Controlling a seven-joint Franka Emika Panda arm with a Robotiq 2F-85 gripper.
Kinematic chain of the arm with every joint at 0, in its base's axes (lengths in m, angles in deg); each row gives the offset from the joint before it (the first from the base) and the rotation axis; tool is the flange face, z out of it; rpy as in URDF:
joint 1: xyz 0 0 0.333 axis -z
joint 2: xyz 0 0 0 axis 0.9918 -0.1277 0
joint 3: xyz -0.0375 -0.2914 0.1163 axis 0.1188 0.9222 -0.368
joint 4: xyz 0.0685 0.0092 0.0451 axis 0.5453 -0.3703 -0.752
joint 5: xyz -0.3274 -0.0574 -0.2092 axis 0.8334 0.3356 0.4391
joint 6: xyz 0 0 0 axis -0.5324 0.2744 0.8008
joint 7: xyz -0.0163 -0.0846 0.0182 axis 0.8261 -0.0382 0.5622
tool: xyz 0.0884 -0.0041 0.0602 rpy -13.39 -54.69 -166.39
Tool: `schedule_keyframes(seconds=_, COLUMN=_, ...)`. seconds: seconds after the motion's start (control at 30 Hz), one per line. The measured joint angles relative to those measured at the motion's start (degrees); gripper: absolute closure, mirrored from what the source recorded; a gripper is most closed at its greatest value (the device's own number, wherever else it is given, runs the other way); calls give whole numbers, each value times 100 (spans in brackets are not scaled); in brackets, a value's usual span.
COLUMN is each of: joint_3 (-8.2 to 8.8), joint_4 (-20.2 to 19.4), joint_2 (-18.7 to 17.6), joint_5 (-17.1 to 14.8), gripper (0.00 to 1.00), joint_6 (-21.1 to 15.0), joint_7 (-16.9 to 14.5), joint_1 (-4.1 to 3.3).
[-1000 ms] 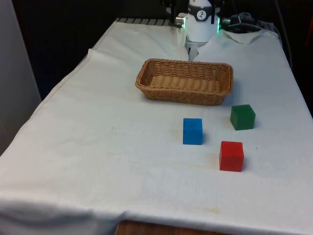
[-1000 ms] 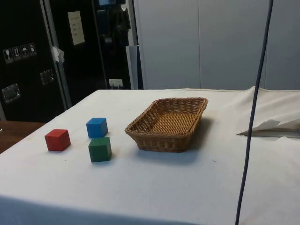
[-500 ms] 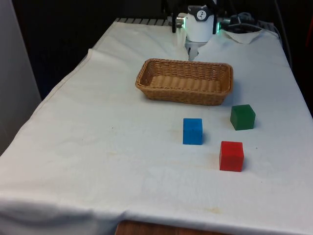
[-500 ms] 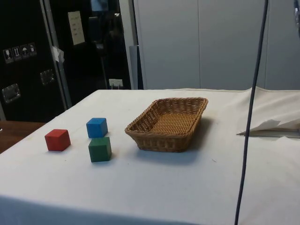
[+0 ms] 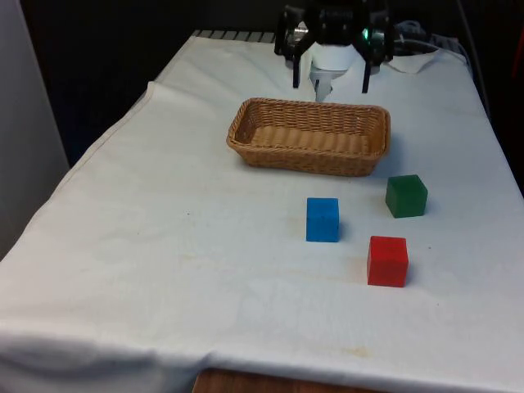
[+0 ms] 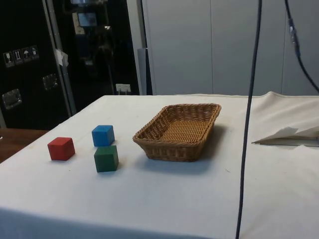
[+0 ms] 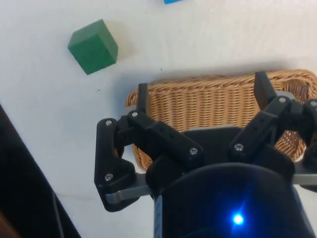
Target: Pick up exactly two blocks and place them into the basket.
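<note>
Three blocks lie at six o'clock from the gripper (image 5: 330,78), beyond the basket (image 5: 309,136); its fingers are spread, empty.

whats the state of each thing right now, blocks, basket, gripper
wicker basket: upright on the white cloth, nothing in it
blue block: on the cloth, outside the basket, untouched
green block: on the cloth, outside the basket, untouched
red block: on the cloth, apart from the other two blocks
gripper: fingers open, holding nothing, above the basket's side nearest the blocks
</note>
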Motion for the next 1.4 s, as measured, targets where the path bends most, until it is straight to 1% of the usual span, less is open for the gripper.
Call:
schedule_keyframes(seconds=0.17, joint_3=17, joint_4=6, joint_2=-115, joint_5=-109, gripper=0, joint_6=-6, joint_7=-63, joint_1=46)
schedule_keyframes(seconds=0.27, joint_3=17, joint_4=-23, joint_2=-143, joint_5=-138, gripper=0, joint_6=-57, joint_7=-92, joint_1=57)
schedule_keyframes(seconds=0.33, joint_3=0, joint_4=-57, joint_2=-252, joint_5=-149, gripper=0, joint_6=-281, joint_7=-103, joint_1=57)
schedule_keyframes(seconds=0.43, joint_3=-11, joint_4=-11, joint_2=-395, joint_5=-160, gripper=0, joint_6=-464, joint_7=-120, joint_1=57)
schedule_keyframes(seconds=0.47, joint_3=-11, joint_4=63, joint_2=-493, joint_5=-166, gripper=0, joint_6=-521, joint_7=-138, joint_1=57)
schedule_keyframes(seconds=0.5, joint_3=-11, joint_4=63, joint_2=-493, joint_5=-166, gripper=0, joint_6=-521, joint_7=-138, joint_1=57)
schedule_keyframes(seconds=0.63, joint_3=-17, joint_4=212, joint_2=-705, joint_5=-166, gripper=0, joint_6=-607, joint_7=-172, joint_1=57)
schedule_keyframes(seconds=0.77, joint_3=-23, joint_4=332, joint_2=-963, joint_5=-166, gripper=0, joint_6=-819, joint_7=-264, joint_1=57)
schedule_keyframes(seconds=0.83, joint_3=-23, joint_4=332, joint_2=-963, joint_5=-166, gripper=0, joint_6=-819, joint_7=-264, joint_1=57)
schedule_keyframes(seconds=1.03, joint_3=-29, joint_4=447, joint_2=-1243, joint_5=-166, gripper=0, joint_6=-1089, joint_7=-418, joint_1=57)
schedule_keyframes(seconds=1.23, joint_3=-52, joint_4=464, joint_2=-1392, joint_5=-166, gripper=0, joint_6=-1283, joint_7=-527, joint_1=57)
schedule_keyframes(seconds=1.4, joint_3=-80, joint_4=464, joint_2=-1587, joint_5=-235, gripper=0, joint_6=-1513, joint_7=-710, joint_1=63)
